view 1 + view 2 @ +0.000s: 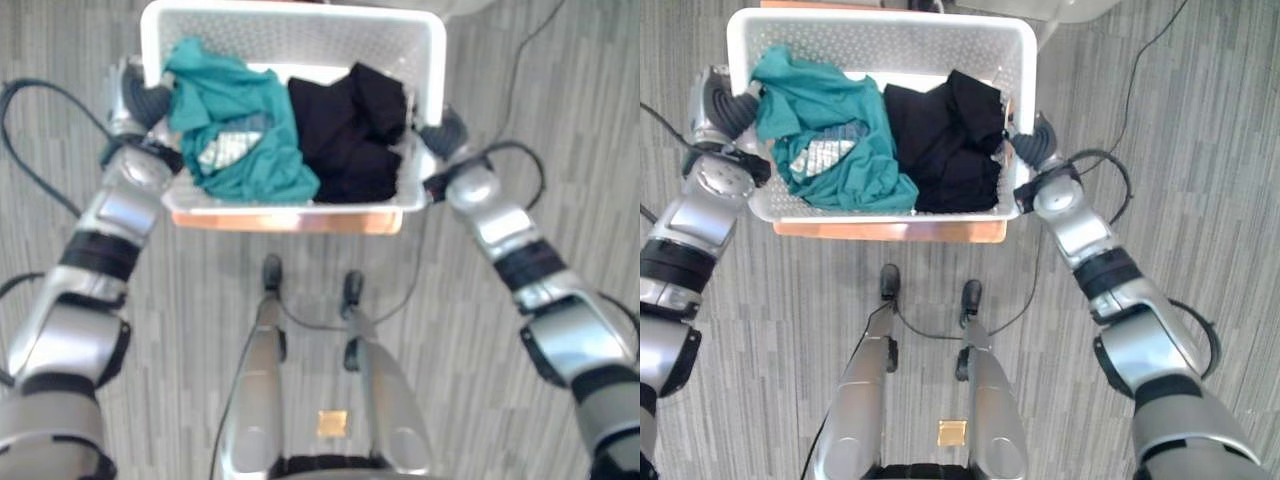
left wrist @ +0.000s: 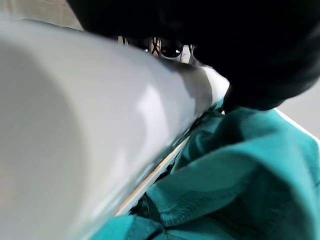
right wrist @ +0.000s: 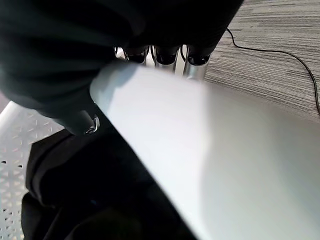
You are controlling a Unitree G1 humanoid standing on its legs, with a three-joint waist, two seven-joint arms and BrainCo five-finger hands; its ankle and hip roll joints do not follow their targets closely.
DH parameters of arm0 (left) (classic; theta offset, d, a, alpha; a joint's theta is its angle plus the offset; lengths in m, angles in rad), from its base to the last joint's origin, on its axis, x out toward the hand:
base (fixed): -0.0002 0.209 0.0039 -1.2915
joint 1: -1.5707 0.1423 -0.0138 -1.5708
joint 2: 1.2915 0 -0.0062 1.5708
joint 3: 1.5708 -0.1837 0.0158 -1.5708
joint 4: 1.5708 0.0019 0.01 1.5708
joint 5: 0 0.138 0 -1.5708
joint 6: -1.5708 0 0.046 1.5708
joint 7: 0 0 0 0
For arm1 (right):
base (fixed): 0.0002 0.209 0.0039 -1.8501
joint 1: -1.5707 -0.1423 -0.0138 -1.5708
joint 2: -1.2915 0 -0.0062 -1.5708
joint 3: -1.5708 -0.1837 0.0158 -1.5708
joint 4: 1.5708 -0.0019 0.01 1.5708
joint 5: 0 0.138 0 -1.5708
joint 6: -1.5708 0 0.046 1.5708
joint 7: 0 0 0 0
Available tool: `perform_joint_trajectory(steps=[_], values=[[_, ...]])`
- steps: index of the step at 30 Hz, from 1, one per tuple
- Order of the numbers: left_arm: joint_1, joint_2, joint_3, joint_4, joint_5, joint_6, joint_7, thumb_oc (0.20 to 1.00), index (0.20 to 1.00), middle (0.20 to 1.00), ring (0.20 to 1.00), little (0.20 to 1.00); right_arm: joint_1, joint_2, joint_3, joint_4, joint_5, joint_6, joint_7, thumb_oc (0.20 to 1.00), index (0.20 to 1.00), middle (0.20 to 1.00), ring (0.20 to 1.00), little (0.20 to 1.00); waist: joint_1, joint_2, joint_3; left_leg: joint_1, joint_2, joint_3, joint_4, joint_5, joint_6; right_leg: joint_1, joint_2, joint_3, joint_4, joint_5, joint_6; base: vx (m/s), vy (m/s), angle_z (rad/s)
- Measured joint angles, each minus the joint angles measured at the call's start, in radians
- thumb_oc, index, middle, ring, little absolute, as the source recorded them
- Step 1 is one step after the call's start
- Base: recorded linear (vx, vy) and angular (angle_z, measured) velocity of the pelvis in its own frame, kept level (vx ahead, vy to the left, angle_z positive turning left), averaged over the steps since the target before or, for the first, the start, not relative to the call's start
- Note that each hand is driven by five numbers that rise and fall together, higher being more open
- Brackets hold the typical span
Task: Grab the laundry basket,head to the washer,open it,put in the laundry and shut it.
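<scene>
head views: white laundry basket [image 1: 880, 40] held up off grey floor [image 1: 1200, 150], teal cloth [image 1: 830, 130] on L side, black cloth [image 1: 950, 140] on R | L wrist: left robot hand [image 2: 170, 50] curled over basket rim, teal cloth just beside | R wrist: right robot hand [image 3: 165, 55] clamped on opp. rim, black cloth inside

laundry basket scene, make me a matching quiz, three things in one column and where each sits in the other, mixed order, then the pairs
Things:
1. teal garment
2. black garment
3. right hand

Places:
A. gripping the laundry basket rim on the robot's right side
B. in the basket's left half
C. in the basket's right half

Pairs: 1-B, 2-C, 3-A
</scene>
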Motion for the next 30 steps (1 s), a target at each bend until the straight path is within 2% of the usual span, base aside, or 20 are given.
perform_joint_trajectory(steps=[10,16,22,30], values=[[0.146,0.042,0.003,-0.106,0.058,-0.042,-0.076,0.200,0.200,0.200,0.200,0.200,0.166,-0.082,-0.061,-0.156,-0.010,-0.001,0.089,0.200,0.200,0.200,0.200,0.200,-0.002,-0.002,0.000,0.096,0.006,0.010,-0.002,-0.001,0.000,0.085,0.004,0.008,0.005,-0.001,0.000,0.01,-0.015,-0.03],[0.197,0.078,0.009,-0.212,0.079,-0.060,-0.122,0.200,0.200,0.200,0.200,0.200,0.247,-0.127,-0.103,-0.215,0.003,-0.006,0.140,0.200,0.200,0.200,0.200,0.200,-0.002,-0.004,-0.001,0.131,0.012,0.014,-0.004,-0.002,0.000,0.113,0.009,0.012,0.015,-0.005,-0.005,0.03,-0.036,-0.03],[0.204,0.082,0.011,-0.238,0.096,-0.065,-0.157,0.200,0.200,0.200,0.200,0.200,0.307,-0.182,-0.107,-0.270,0.011,-0.007,0.190,0.200,0.200,0.200,0.200,0.200,-0.012,-0.004,-0.001,0.191,0.015,0.014,-0.018,-0.002,-0.001,0.166,0.013,0.010,0.016,-0.012,-0.006,0.04,-0.087,0.00],[0.194,0.067,-0.024,-0.255,0.097,-0.079,-0.196,0.200,0.200,0.200,0.200,0.200,0.386,-0.223,-0.159,-0.307,0.052,-0.007,0.222,0.200,0.200,0.200,0.200,0.200,-0.036,-0.003,-0.002,0.252,0.018,-0.027,-0.025,0.000,-0.010,0.232,0.018,-0.041,0.052,-0.054,-0.016,0.00,-0.173,0.17]])
